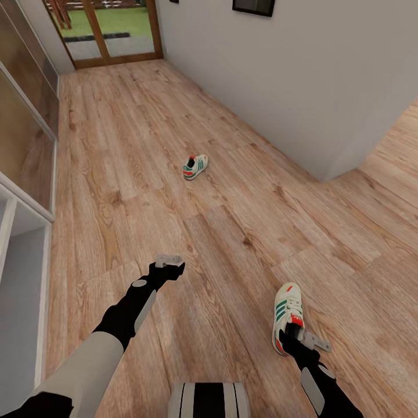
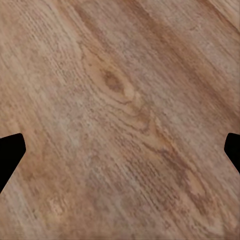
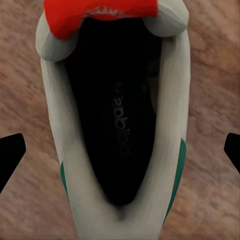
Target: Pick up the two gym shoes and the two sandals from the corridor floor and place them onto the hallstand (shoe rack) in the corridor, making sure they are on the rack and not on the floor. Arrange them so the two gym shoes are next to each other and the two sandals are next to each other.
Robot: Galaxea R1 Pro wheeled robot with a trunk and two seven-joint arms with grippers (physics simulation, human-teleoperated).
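One gym shoe lies on the corridor floor at the near right, toe pointing away. My right gripper hangs open just above its heel end. In the right wrist view the shoe sits between the spread fingertips, its dark opening facing up. The second gym shoe lies farther off, mid-corridor. Low over bare planks at the near left, my left gripper is open and holds nothing. The pale grey-white hallstand shows at the left edge. The sandals are out of view.
A white wall runs along the right and ends at a corner, with more floor beyond it. A glazed wooden door closes the far end. Glass-fronted panels line the left side.
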